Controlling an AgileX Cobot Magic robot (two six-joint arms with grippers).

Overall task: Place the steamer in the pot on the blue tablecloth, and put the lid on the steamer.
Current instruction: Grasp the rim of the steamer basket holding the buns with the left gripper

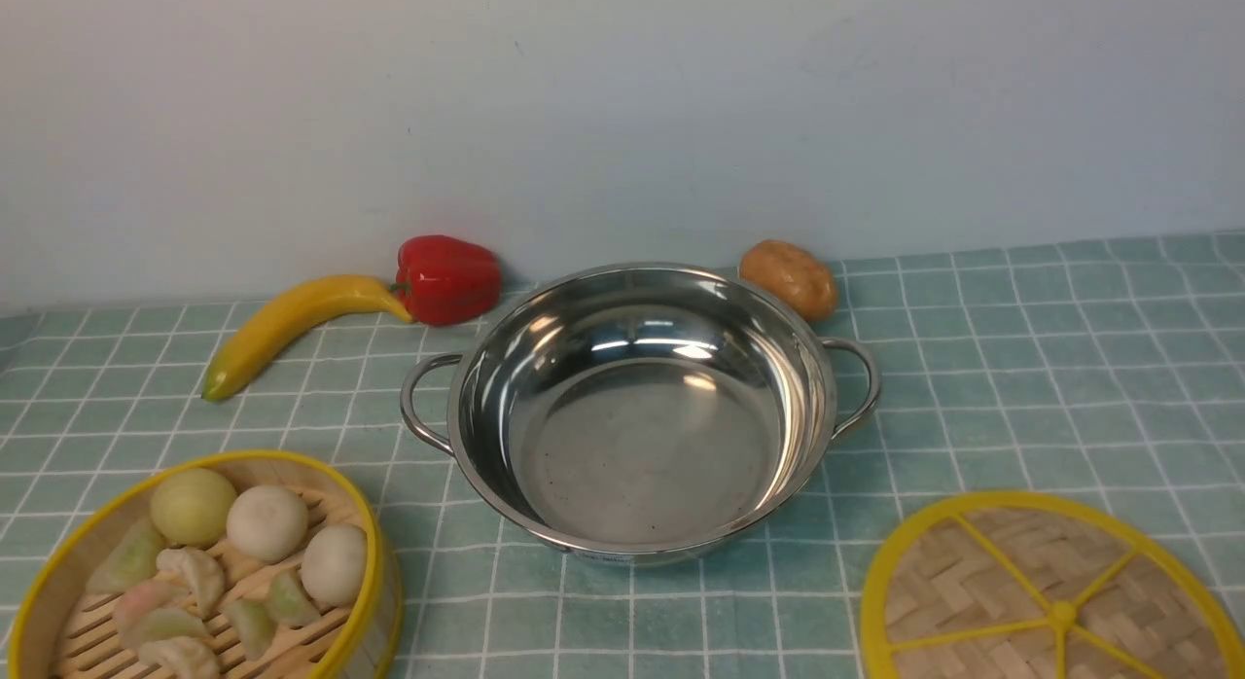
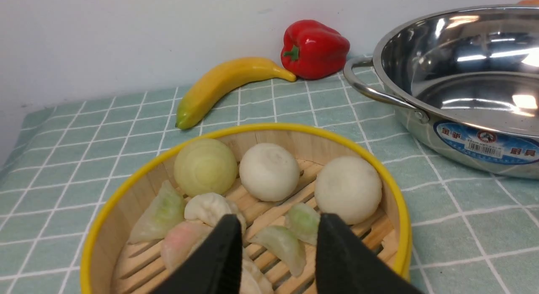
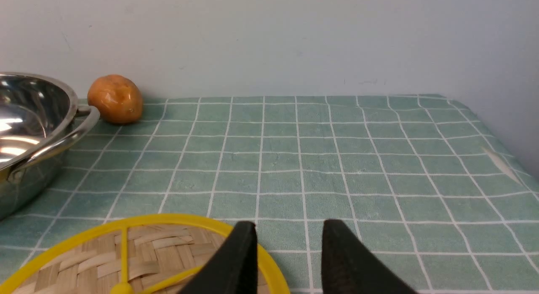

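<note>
The cloth (image 1: 1021,368) is pale teal with a white grid, the pot (image 1: 486,387) shiny silver with a blue label (image 2: 484,146), the steamer (image 2: 303,144) and woven tan lid (image 1: 973,582) yellow-rimmed, the buns (image 1: 267,521) white and green, pepper (image 1: 447,278) red, banana (image 1: 292,324) yellow, potato (image 1: 790,278) brown.

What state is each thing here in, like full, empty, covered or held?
Pot: empty, uncovered, upright on the cloth.
Steamer: uncovered, holding buns and dumplings, on the cloth, outside the pot.
Lid: lying flat on the cloth, off the steamer.
Left pincer: open, holding nothing, at the steamer.
Right pincer: open, holding nothing, by the lid's edge.
Banana: lying free.
Pepper: resting free.
Potato: resting free.
</note>
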